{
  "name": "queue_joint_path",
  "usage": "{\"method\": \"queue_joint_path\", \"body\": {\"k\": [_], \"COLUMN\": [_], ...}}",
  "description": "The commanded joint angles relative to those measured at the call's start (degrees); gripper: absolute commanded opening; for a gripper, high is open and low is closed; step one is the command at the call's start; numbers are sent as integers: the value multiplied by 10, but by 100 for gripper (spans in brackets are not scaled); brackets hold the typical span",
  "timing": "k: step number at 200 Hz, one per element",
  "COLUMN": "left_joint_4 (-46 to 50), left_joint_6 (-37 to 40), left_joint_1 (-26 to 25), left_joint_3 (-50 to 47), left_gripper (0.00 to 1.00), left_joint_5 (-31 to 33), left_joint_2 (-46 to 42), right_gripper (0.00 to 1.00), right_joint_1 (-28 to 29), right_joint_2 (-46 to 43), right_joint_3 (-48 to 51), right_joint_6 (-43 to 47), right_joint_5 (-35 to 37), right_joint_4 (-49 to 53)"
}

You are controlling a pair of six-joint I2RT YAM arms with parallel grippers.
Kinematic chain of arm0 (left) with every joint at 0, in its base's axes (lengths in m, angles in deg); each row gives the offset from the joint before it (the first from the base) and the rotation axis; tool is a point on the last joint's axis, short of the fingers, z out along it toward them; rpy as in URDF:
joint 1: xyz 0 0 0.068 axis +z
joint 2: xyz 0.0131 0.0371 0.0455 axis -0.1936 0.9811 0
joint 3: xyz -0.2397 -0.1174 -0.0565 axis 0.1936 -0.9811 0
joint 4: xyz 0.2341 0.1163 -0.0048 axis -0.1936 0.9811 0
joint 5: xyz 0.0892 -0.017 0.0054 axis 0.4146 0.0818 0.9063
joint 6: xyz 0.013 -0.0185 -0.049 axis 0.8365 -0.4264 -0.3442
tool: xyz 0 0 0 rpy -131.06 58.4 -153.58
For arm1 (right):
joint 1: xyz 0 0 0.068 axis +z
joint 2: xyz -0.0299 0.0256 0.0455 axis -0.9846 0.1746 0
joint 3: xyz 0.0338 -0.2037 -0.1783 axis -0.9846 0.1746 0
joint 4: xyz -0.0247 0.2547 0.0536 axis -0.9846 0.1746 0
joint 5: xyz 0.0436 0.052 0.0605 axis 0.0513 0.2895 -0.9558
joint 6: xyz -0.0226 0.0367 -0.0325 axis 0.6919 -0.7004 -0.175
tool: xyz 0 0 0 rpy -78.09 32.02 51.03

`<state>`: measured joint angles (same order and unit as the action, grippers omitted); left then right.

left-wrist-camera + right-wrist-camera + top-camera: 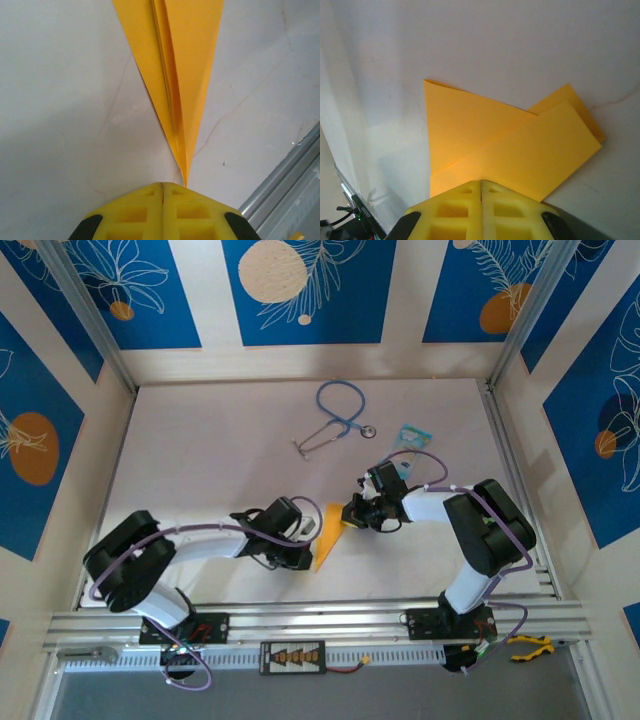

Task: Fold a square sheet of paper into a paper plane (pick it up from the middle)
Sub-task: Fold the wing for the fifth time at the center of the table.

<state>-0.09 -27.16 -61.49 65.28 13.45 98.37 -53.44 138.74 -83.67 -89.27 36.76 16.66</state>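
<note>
The square sheet of paper lies folded into an orange-yellow paper plane [327,537] flat on the white table, its pointed tip toward the near edge. My left gripper [306,560] is shut, and its yellow fingertips sit just short of the tip. In the left wrist view the paper plane [185,75] narrows down to the left gripper [162,186], with its centre crease showing. My right gripper [353,515] is shut at the plane's wide end. In the right wrist view the right gripper [481,182] has its closed tips over the folded wing of the paper plane [520,145], with nothing between the fingers.
A blue stethoscope [335,420] lies at the back middle and a light-blue printed packet [412,437] to its right. An aluminium rail [320,620] runs along the near edge, and this rail [285,200] is close to the plane's tip. A yellow-handled tool [530,645] lies at the near right.
</note>
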Motion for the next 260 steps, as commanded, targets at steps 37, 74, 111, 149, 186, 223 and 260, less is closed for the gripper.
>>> {"method": "queue_joint_path", "body": {"k": [37,74,111,149,186,223,260], "left_joint_4": [-24,-28,-1,-15,-48,-69,-77], "left_joint_6": [6,9,27,21,3,-30,-60], "left_joint_1": [2,2,1,0,-1,-7,-15], "left_joint_3": [64,140,173,145,112,105,105], "left_gripper": [5,2,0,0,0,0,6], "left_joint_5": [33,32,58,46,31,37,96], "left_joint_2": [1,95,163,179,179,157,73], "right_gripper": [4,4,5,5,5,7,11], "right_joint_1": [-4,-4,-10,-37,-88,-120,-107], "right_joint_2": [3,4,2,-2,5,-7,-82], "right_joint_3": [14,17,12,12,-2,-28,-9], "right_joint_6": [-9,-13,-8,3,12,28,24], "right_joint_5": [39,31,24,11,-5,-8,-9], "right_joint_4": [34,25,18,9,-8,16,37]}}
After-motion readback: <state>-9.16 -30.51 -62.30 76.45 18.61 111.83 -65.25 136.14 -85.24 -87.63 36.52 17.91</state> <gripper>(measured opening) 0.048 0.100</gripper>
